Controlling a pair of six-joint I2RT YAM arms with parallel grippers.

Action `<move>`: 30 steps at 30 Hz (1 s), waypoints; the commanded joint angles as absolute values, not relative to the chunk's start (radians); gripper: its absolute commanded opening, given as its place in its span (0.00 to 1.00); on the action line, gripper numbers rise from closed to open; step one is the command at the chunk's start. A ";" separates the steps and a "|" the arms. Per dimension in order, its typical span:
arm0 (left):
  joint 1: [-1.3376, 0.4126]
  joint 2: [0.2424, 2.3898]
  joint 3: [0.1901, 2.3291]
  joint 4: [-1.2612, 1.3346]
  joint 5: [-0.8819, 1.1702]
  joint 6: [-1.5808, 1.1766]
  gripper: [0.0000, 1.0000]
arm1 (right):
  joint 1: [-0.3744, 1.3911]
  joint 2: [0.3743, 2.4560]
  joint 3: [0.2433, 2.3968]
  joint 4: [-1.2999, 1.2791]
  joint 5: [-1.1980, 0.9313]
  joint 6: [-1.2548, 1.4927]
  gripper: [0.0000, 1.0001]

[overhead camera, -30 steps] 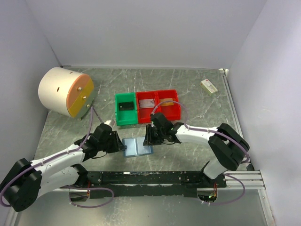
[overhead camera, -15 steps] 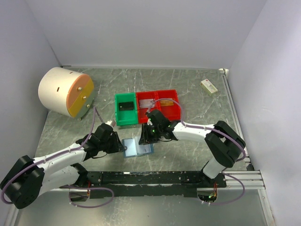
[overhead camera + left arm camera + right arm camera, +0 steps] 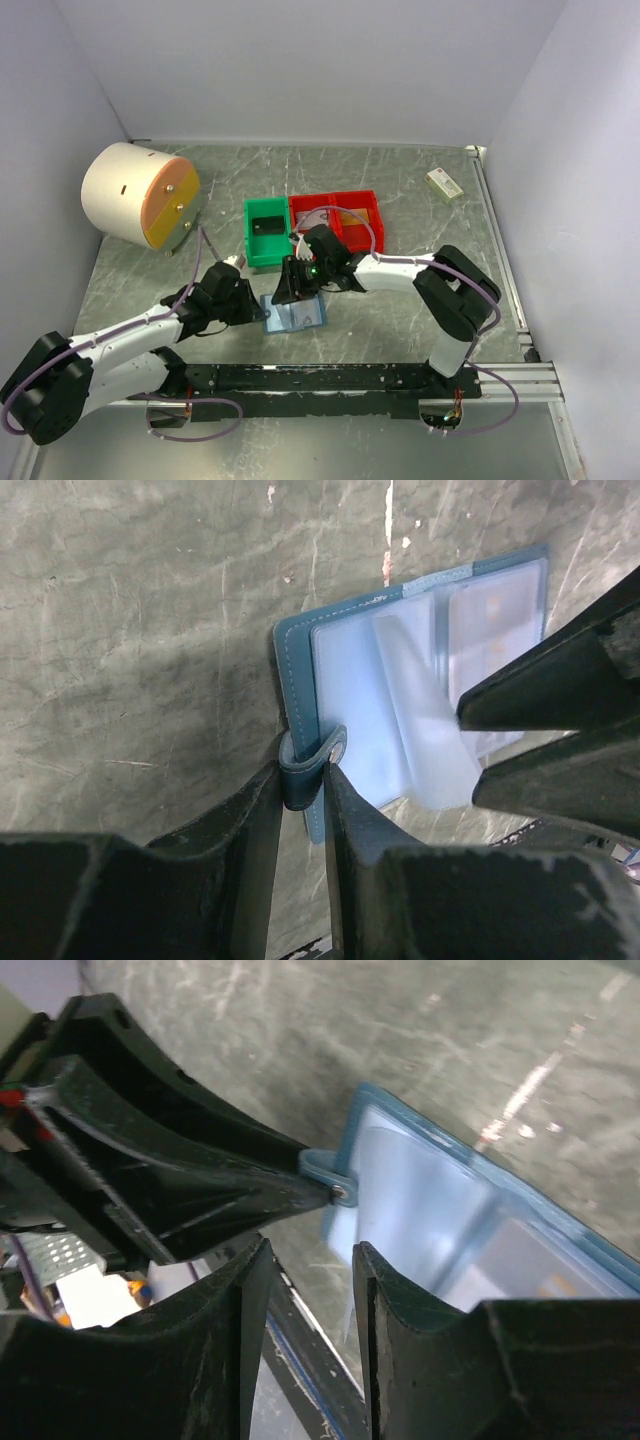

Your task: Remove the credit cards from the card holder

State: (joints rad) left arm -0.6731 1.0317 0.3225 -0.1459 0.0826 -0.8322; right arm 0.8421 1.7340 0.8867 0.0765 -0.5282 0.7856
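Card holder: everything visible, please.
The card holder is a small blue bi-fold with a stitched edge, lying open on the table. Clear plastic sleeves inside; one sleeve lifts up, and a card shows in another. The left pincer pinches its snap tab. The right pincer hangs open over it; contact unclear.
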 commanded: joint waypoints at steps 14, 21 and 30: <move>-0.672 0.928 0.316 -0.173 0.010 -0.892 0.34 | 0.888 1.770 0.951 0.191 -0.728 0.794 0.42; -0.673 0.865 0.312 -0.191 -0.005 -0.902 0.39 | 0.881 1.566 0.954 -0.026 -0.488 0.633 0.43; -0.675 0.867 0.322 -0.174 -0.002 -0.900 0.51 | 0.777 1.488 0.833 -0.243 -0.224 0.693 0.44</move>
State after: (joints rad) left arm -0.6731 0.8703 0.3199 -0.1768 0.0185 -0.8978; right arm 0.8360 1.4303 0.8974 -0.0959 -0.3080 0.6712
